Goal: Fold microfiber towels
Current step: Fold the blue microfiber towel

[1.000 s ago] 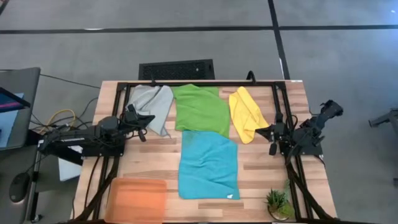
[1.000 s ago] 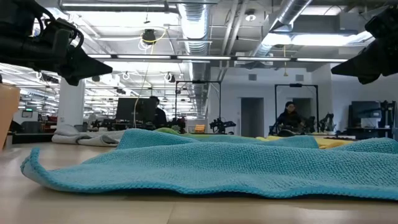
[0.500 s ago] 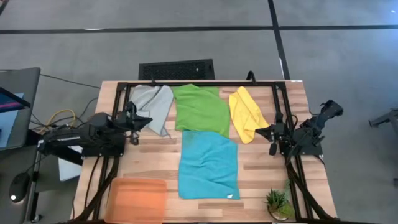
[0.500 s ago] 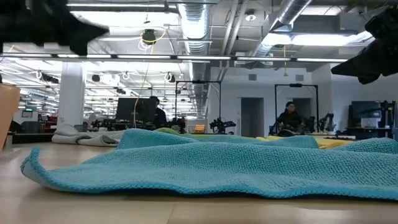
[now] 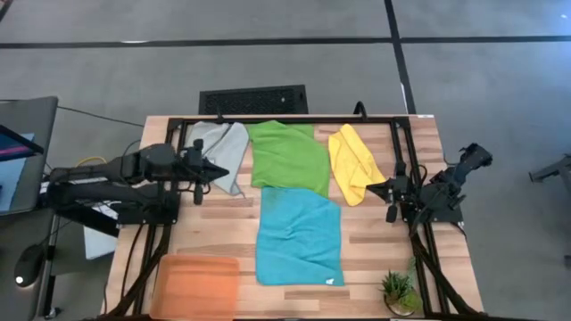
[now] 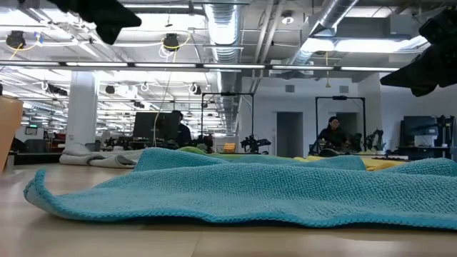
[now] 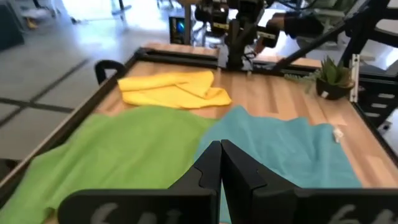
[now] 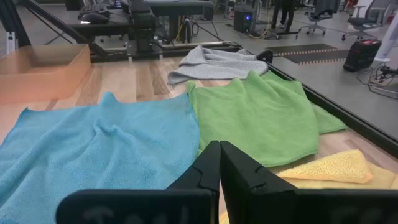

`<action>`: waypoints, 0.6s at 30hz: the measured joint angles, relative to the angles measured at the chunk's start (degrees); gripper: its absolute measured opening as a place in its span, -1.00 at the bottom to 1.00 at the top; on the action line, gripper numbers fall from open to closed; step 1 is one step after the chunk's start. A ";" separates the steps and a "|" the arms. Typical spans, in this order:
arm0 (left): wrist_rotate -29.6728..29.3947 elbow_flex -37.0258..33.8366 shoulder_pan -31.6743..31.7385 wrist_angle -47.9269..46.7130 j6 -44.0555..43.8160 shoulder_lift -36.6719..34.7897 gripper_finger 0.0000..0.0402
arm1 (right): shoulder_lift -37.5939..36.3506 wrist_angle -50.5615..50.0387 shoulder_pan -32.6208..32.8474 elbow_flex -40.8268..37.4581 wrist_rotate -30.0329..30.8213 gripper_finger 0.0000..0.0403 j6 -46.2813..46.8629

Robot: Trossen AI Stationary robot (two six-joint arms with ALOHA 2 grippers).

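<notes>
While 4 towels lie out: 1 teal [image 5: 299, 237], 1 green [image 5: 287, 158], 1 grey [image 5: 220, 150], 1 yellow [image 5: 353, 164].

1. Four microfiber towels lie on the table, one of each colour: one teal blue towel [image 5: 299, 236], one bright green towel [image 5: 287, 158], one light grey towel [image 5: 220, 150] and one yellow towel [image 5: 353, 163].
2. One flat orange tray [image 5: 196, 285] sits at a table corner.
3. One small potted plant [image 5: 399, 292] stands at the opposite corner on the same edge.
4. One wooden table [image 5: 368, 242] carries all of these.
5. Two dark robot arms are at the table, each with one gripper: the left gripper [image 5: 217, 170] and the right gripper [image 5: 378, 190], so two grippers in all.
6. Two people are visible in the room behind the table in the low view: one person [image 6: 178, 128] near monitors and another person [image 6: 332, 133] further along.
</notes>
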 joint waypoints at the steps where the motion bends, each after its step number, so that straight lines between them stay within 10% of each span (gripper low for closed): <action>1: 0.00 0.80 -0.21 -0.16 -0.74 1.17 -1.00 | 0.02 0.00 -0.01 0.02 0.02 -0.83 0.01; 7: 3.18 2.86 -0.92 0.88 -11.33 5.57 -1.00 | 0.02 -0.01 0.00 0.01 0.01 -0.83 0.00; 18: 7.48 2.88 -2.48 0.37 0.03 10.53 -1.00 | 0.01 0.00 0.00 0.02 0.00 -0.83 0.00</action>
